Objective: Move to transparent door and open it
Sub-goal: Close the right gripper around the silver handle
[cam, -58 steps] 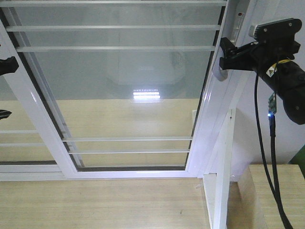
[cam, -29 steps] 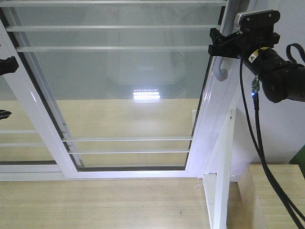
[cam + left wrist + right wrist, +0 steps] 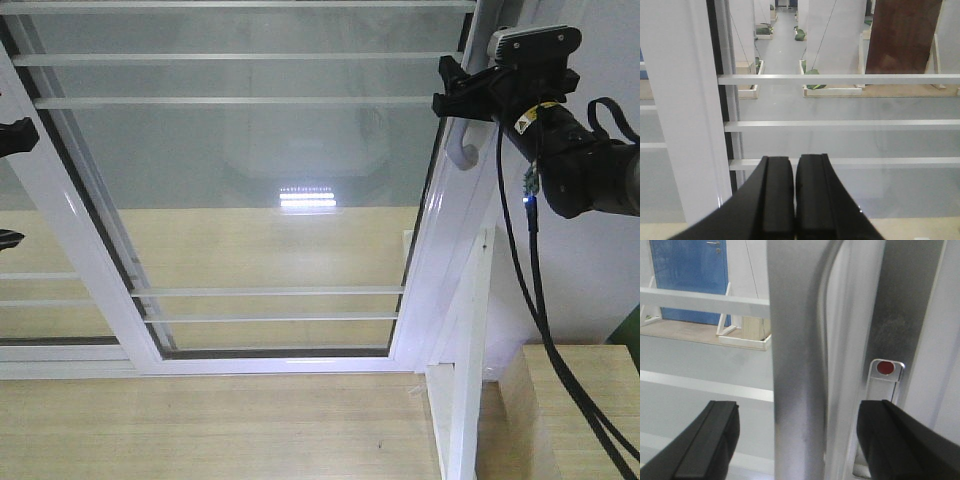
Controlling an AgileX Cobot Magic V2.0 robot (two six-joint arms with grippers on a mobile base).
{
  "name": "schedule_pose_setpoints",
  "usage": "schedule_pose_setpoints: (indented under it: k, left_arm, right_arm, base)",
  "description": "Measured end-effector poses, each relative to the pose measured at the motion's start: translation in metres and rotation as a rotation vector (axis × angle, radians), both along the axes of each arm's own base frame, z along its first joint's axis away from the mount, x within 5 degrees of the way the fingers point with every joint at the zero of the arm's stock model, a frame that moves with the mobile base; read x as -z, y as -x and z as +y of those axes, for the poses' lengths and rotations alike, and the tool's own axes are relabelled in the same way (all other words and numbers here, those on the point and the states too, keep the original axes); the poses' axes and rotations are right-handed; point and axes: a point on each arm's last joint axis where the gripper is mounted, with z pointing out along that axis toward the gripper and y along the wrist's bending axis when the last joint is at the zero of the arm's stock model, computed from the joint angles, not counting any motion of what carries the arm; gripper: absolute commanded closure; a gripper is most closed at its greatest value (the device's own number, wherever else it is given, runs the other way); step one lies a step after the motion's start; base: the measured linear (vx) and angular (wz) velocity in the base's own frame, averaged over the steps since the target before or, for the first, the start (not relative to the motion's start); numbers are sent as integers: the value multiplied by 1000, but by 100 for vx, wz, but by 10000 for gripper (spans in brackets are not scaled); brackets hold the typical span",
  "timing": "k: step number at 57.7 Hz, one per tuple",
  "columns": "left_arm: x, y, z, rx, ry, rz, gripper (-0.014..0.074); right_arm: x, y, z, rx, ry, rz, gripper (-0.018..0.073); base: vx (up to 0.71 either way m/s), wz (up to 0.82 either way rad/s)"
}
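Observation:
The transparent door (image 3: 270,150) fills the front view, a glass panel in a white frame crossed by thin white bars. Its curved silver-grey handle (image 3: 462,150) sits on the right stile. My right gripper (image 3: 452,98) is at the lower part of that handle. In the right wrist view the handle (image 3: 797,340) runs upright between the two black fingers (image 3: 712,440), which stand wide apart on either side of it without touching; the right gripper (image 3: 800,410) is open. My left gripper (image 3: 794,159) is shut on nothing, facing the glass and its bars.
A second white-framed glass panel (image 3: 55,220) overlaps on the left, with black parts of my left arm (image 3: 14,135) at that edge. A latch with a red dot (image 3: 884,368) sits beside the handle. A white post (image 3: 465,400) and a wooden box (image 3: 575,410) stand lower right.
My right gripper has moved up and to the left onto the door's handle, and its fingers now straddle it. The door and the left arm have not moved.

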Motion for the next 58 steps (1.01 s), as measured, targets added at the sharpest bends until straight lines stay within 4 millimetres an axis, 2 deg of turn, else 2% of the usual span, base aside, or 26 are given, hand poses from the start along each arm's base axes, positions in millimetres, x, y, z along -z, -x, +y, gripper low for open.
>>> schedule_pose_setpoints:
  k: [12,19,25,31,37,58]
  left_arm:
    - [0,0,0,0,0,-2,411]
    - [0,0,0,0,0,-3,411]
    - [0,0,0,0,0,-3,411]
    - [0,0,0,0,0,-3,411]
    - [0,0,0,0,0,-3,411]
    - [0,0,0,0,0,-3,411]
  right_arm:
    - [-1,-9,1,-1,-4,-19,41]
    - [-3,-12,1,0,-4,-27,102]
    - [-3,-12,1,0,-6,-28,236]
    - [-3,-12,1,0,-5,-24,425]
    - [-3,-12,2,-6,1,-25,575]
    - [-2,-11,11,-32,12,-15,568]
  base:
    - [0,0]
    - [0,0]
    - [0,0]
    - [0,0]
    - [0,0]
    - [0,0]
